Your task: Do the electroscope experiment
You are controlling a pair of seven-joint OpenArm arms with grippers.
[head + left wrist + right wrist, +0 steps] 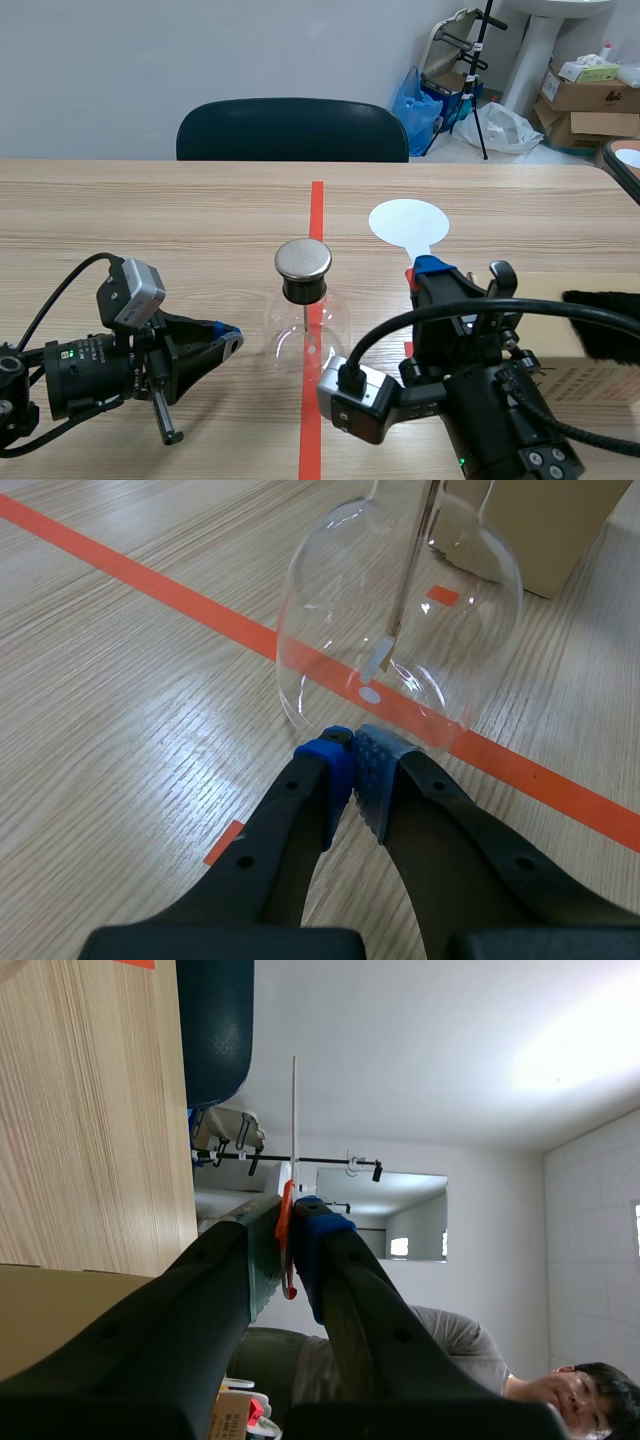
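Observation:
The electroscope, a clear glass flask [305,335] with a round metal cap [303,259], stands on the red centre tape line. In the left wrist view the flask [330,600] is just ahead of my fingertips, with its metal rod [415,570] and small foil leaf [378,660] inside. My left gripper [229,340] [352,742] rests low on the table left of the flask, shut on nothing. My right gripper [422,270] [290,1225] stands right of the flask, shut on the orange handle [285,1230] of a white round paddle [408,222], seen edge-on [294,1110] from the wrist.
A tan cardboard box [570,300] lies at the right with a black fur piece [603,325] on it. A dark chair [292,130] stands behind the table's far edge. Boxes and bags sit on the floor at the back right. A person [450,1335] shows in the right wrist view.

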